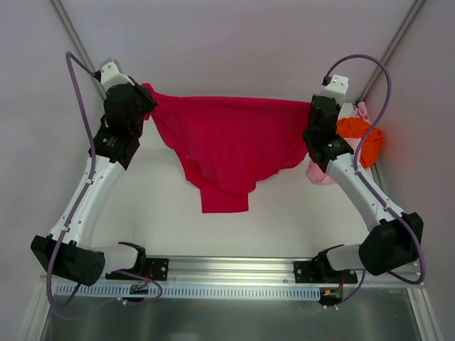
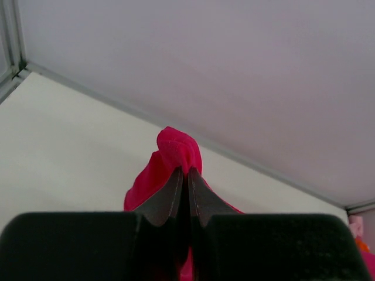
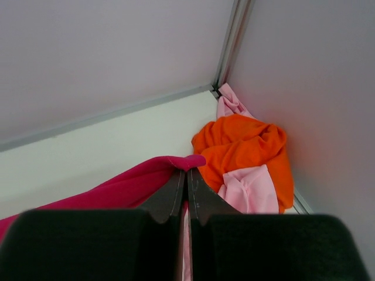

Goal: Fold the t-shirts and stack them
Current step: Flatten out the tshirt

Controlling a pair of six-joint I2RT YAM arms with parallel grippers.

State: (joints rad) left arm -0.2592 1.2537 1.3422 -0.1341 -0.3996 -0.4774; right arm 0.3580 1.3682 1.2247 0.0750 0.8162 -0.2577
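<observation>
**White table, pale walls: a crimson t-shirt strung between two tools**

The white table point(image 1: 163, 213) sits inside pale walls, with metal rails running up the far corners. The left tool point(image 2: 187, 173) is closed tight on a bunched bit of the crimson t-shirt point(image 1: 227, 142), and the right tool point(image 3: 186, 173) pinches the opposite end the same way. Between the tools the upper edge runs nearly straight. Below them the cloth sags in folds, and I cannot tell whether its lowest flap touches the table. Just beyond the right tool, in the corner, the orange t-shirt point(image 3: 246, 140) lies crumpled over the pale pink t-shirt point(image 3: 249, 190).

The step in hand looks like spreading the shirt so it can be laid flat for folding. It would go best with both tools level and the edge taut but not stretched. Lowering them together should let the hanging flap land first and the rest drape down smoothly. Both pinches hold little cloth, so a hard pull could slip one. The right tool should also keep clear of the pile beside it.
</observation>
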